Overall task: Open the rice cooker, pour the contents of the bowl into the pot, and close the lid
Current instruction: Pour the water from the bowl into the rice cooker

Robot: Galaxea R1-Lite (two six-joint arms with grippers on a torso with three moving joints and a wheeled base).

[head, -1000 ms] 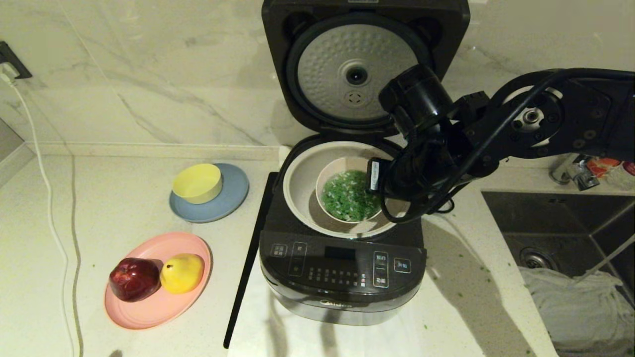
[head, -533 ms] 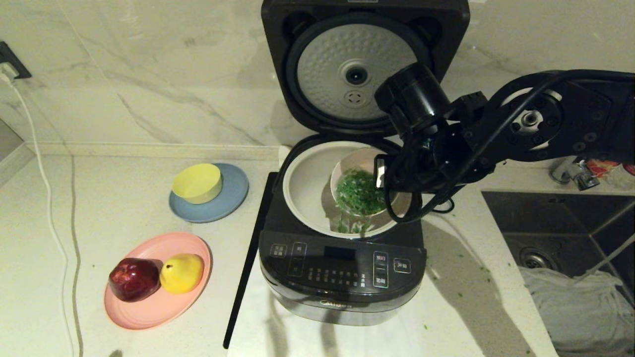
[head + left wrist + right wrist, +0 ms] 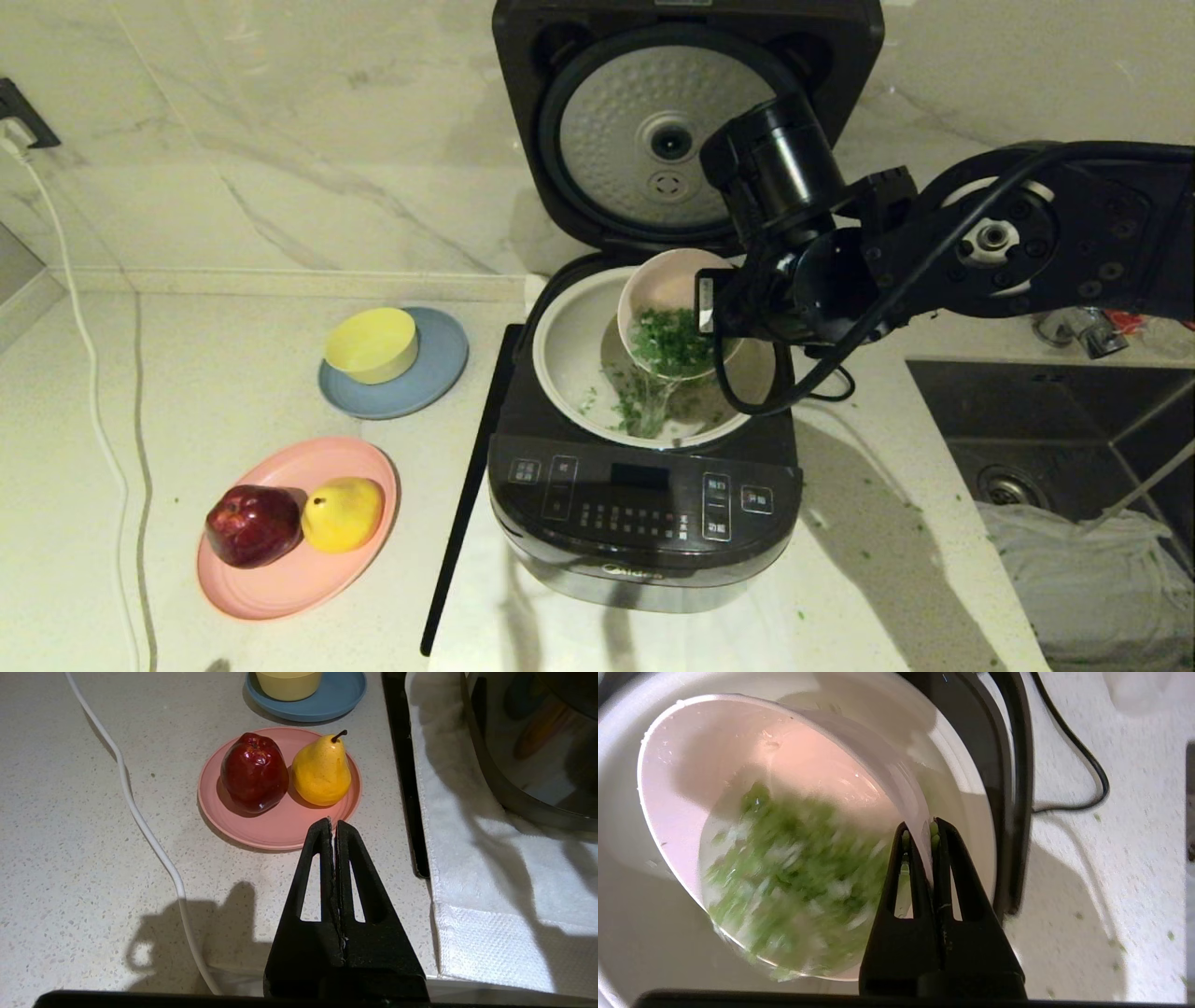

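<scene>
The dark rice cooker [image 3: 644,523] stands mid-counter with its lid [image 3: 667,140] swung up, silver dimpled underside showing. Over the off-white pot [image 3: 569,345] my right gripper [image 3: 920,828] is shut on the rim of the pale pink bowl [image 3: 658,285] [image 3: 752,765], which is tipped steeply toward the cooker's front. The green chopped contents [image 3: 667,341] [image 3: 784,877] slide over the bowl's low edge, and a heap lies in the pot [image 3: 644,415]. My left gripper [image 3: 332,823] is shut on nothing, above the counter near the pink plate.
A pink plate [image 3: 280,583] carries a red apple [image 3: 250,525] and a yellow pear [image 3: 343,512]. A yellow bowl [image 3: 372,343] sits on a blue plate [image 3: 439,369]. A sink [image 3: 1055,439] lies to the right, a white cable [image 3: 93,373] to the left. Green bits dot the counter.
The right gripper has lifted and tipped the bowl further over the pot. Green bits that were all in the bowl now pour out and pile in the pot.
</scene>
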